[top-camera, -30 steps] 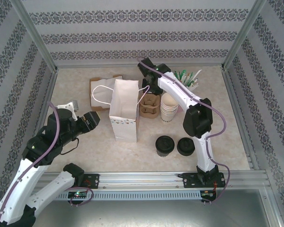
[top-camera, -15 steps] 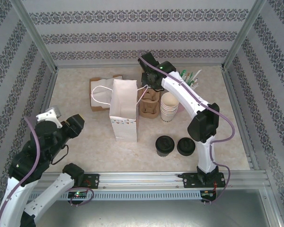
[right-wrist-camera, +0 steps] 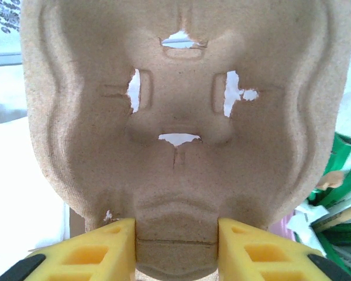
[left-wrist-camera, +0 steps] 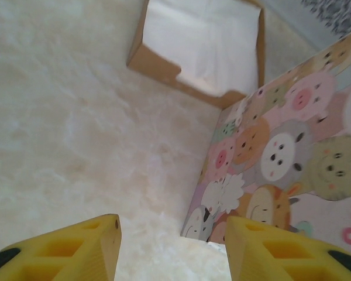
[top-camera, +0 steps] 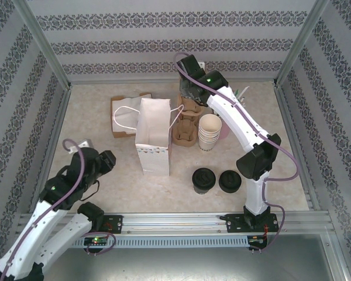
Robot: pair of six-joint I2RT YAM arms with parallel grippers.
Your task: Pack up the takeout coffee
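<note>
Top external: my left gripper [top-camera: 105, 159] hovers near-left, jaws apart and empty. Far centre, my right gripper [top-camera: 190, 96] is clamped on the pulp carrier [right-wrist-camera: 175, 117]. The takeout coffee [top-camera: 203, 180] stands near-right. It looks light and crushable, so I'd grip its wall below the lid.

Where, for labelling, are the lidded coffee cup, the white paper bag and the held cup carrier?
lidded coffee cup [top-camera: 203, 175], top external view, on its black lid.
white paper bag [top-camera: 153, 163], top external view, on its near wall.
held cup carrier [right-wrist-camera: 181, 105], right wrist view, on its middle.
</note>
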